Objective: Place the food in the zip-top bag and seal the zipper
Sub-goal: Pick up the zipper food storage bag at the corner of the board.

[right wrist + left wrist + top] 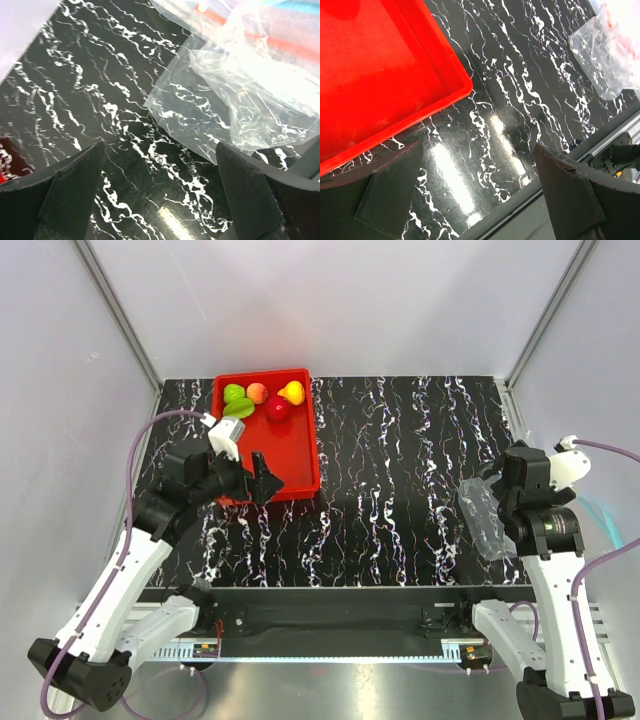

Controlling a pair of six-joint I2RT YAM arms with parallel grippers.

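The food lies at the far end of a red tray (285, 455): two green pieces (234, 393), a peach (257, 392), a yellow pear (292, 392) and a red apple (278, 409). My left gripper (262, 480) is open and empty over the tray's near right corner (462, 85), with bare table between its fingers. The clear zip-top bag (483, 518) lies crumpled at the table's right side. My right gripper (498, 490) is open and empty just short of the bag (225, 95). A light-blue zipper strip (300, 6) shows at the bag's far edge.
An orange-red strip (280, 46) lies across the bag. The bag also shows far right in the left wrist view (607, 55). The table's near edge (530, 205) runs close under the left gripper. Grey walls enclose the table.
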